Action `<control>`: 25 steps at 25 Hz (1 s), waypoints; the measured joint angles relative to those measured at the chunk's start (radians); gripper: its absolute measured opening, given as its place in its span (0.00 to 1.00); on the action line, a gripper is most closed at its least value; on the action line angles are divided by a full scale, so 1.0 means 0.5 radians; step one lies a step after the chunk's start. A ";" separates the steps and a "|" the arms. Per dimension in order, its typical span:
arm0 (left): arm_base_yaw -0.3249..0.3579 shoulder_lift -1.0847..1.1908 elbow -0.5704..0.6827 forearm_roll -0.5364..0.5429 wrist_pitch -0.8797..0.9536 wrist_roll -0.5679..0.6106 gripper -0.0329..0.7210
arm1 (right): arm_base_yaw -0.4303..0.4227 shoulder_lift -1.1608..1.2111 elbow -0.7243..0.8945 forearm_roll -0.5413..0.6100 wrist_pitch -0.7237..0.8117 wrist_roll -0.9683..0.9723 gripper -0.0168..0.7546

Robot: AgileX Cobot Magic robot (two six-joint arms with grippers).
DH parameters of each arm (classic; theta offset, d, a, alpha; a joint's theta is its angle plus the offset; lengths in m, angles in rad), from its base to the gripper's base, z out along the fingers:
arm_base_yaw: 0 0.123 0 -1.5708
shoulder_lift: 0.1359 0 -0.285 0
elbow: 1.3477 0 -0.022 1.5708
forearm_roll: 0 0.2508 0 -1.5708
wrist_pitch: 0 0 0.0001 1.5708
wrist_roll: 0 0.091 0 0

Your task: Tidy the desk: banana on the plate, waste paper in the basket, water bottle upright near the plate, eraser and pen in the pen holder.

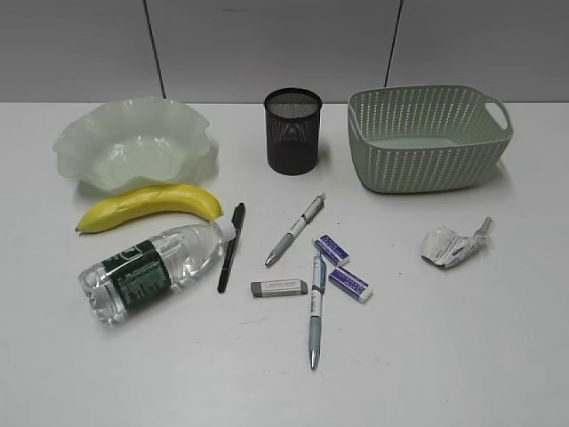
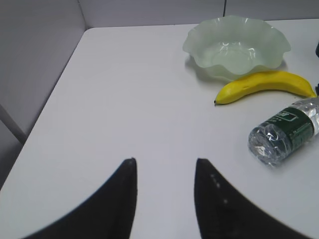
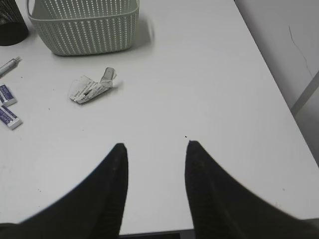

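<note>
Exterior view alone shows pens, pen holder in full.

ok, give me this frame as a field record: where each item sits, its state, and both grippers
banana: yellow curved banana on the white desk, just in front of the plate, not on it
plate: pale green ruffled dish, empty
bottle: clear plastic water bottle with dark green label, lying on its side
paper: crumpled white-grey wad, on the desk in front of the basket
basket: sage-green perforated basket, empty
holder: black mesh cup, nothing visible inside
pens: three, loose on the desk
erasers: three, loose on the desk
left gripper: open, holding nothing
right gripper: open, holding nothing
</note>
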 joint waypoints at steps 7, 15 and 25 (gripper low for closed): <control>0.000 0.000 0.000 0.000 0.000 0.000 0.43 | 0.000 0.000 0.000 0.000 0.000 0.000 0.43; 0.000 0.000 0.000 0.000 0.000 0.000 0.43 | 0.000 0.000 0.000 0.000 0.000 0.000 0.43; 0.000 0.000 0.000 0.000 0.000 0.000 0.43 | 0.000 0.000 0.000 0.000 0.000 0.000 0.43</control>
